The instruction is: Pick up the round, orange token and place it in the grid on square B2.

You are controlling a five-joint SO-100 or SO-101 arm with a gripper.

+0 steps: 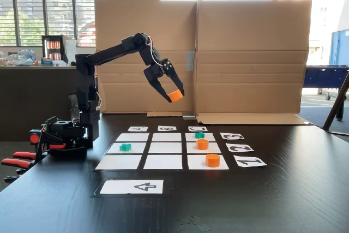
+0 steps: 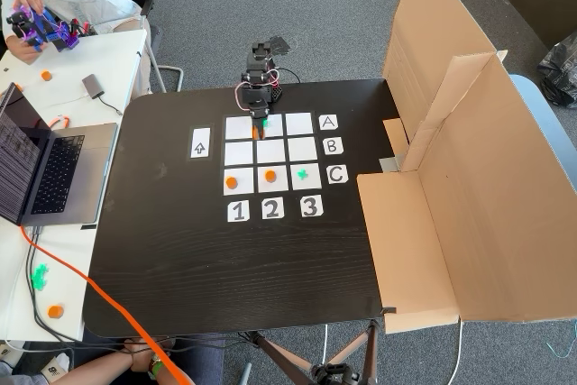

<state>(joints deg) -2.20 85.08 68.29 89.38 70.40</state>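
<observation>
Nearest the camera lies an arrow-printed paper strip (image 1: 132,186). Beyond it, cards reading A, B, C and 1, 2, 3 edge the grid (image 1: 165,148). High above, the end effector (image 1: 170,93) is clamped on the round, orange token (image 1: 175,95); square B2 (image 1: 166,147) lies below, bare.

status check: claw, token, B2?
Claw shut on round orange plastic token, held high above the grid. Centre white paper square B2 bare. Two other orange tokens and green blocks on neighbouring squares.
</observation>
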